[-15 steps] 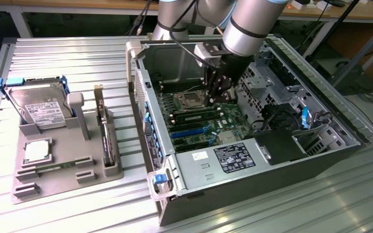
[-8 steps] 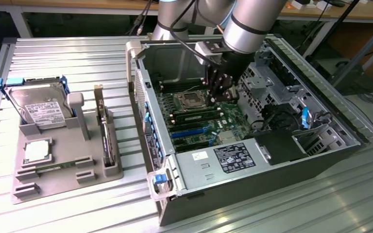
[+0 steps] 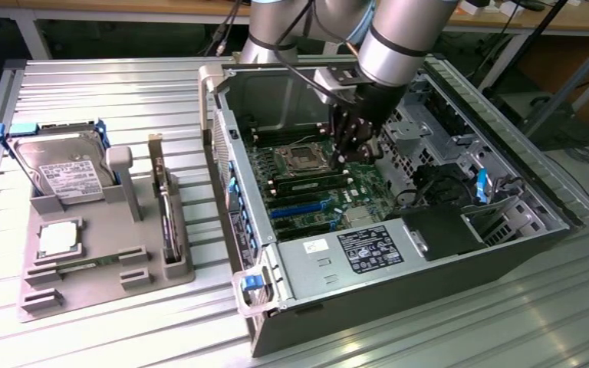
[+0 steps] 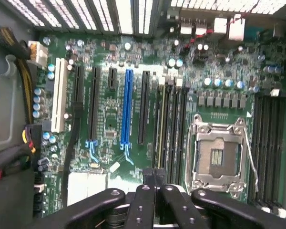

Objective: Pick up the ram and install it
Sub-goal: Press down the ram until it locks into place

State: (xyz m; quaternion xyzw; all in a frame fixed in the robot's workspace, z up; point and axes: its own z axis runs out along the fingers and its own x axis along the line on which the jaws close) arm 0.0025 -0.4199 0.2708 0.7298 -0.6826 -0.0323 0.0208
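A slim green ram (image 4: 160,124) stands edge-on in the memory slot nearest the blue slot, beside the empty processor socket (image 4: 217,155). In the exterior view this ram (image 3: 310,179) lies below the socket (image 3: 302,157) inside the open computer case. My gripper (image 3: 348,157) is low over the motherboard at one end of that stick. Its black fingers are shut together, and the gripper (image 4: 155,172) tips sit right at the stick's end. I cannot tell whether they touch it. A second, alike ram (image 3: 80,266) lies on the grey fixture at the exterior view's left.
The grey fixture (image 3: 100,295) also carries a hard drive (image 3: 59,169), a silver square processor (image 3: 59,236) and an upright dark expansion card (image 3: 169,222). The case walls (image 3: 235,192), a drive cage and cables (image 3: 432,188) close in around the arm. The blue slot (image 4: 127,105) runs beside the memory slots.
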